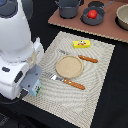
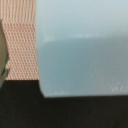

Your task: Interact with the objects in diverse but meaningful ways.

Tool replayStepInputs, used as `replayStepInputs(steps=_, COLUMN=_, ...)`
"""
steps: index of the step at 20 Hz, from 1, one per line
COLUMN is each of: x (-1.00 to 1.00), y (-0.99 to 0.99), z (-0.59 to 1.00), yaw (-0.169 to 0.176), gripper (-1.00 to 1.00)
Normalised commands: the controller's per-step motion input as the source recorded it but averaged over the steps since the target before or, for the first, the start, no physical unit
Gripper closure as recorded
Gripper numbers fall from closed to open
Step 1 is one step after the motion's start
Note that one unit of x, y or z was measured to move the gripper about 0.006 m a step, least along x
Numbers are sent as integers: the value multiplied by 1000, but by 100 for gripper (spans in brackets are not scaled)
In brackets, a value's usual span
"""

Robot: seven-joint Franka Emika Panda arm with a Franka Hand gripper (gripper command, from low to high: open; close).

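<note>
The light-blue boxy cup [image 1: 36, 91] stands at the near corner of the woven mat on the exterior view's left. My gripper [image 1: 29, 89] is down right at it, and the arm's body hides the fingers. In the wrist view the cup [image 2: 82, 50] fills most of the picture, very close, and one finger shows at the left edge. The red tomato [image 1: 92, 14] lies in the dark grey frying pan [image 1: 93, 20] on the far wooden board. The flat yellow packet [image 1: 81, 43] lies on the mat's far edge. The white flat utensil is out of view.
A tan round plate [image 1: 68, 66] sits mid-mat between an orange-handled knife [image 1: 86, 58] and fork [image 1: 68, 81]. A dark pot [image 1: 68, 8] and a light bowl [image 1: 123, 17] stand on the wooden board [image 1: 75, 22]. Black table surrounds the mat [image 1: 97, 90].
</note>
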Motion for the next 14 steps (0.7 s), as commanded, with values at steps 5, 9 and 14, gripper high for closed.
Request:
replayStepInputs(steps=5, x=0, y=-315, z=-98, yaw=-19, gripper=100)
replayStepInputs(steps=9, x=0, y=-285, z=-98, yaw=-20, gripper=100)
replayStepInputs(steps=14, x=53, y=-186, z=-1, yaw=-17, gripper=100)
